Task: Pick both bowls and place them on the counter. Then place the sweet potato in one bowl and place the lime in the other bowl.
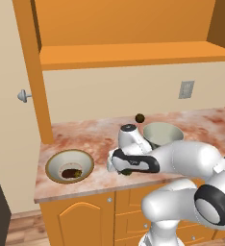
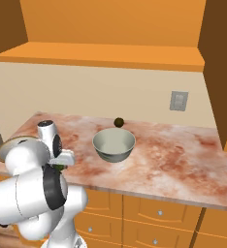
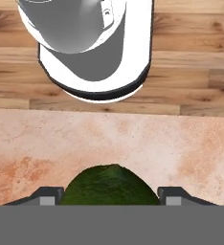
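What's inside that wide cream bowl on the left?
A small dark brown sweet potato lies at the bottom of the cream bowl. The floor of the bowl beneath it is covered. The deeper grey-green bowl looks empty.

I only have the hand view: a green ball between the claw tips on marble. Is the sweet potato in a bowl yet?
Observer: Yes. In the left base view the sweet potato lies in the cream bowl.
Operator: And the other bowl?
Observer: The grey-green bowl stands upright on the counter, with nothing in it.
Operator: Anything else up there?
Observer: A dark olive ball sits on the counter just behind that bowl.
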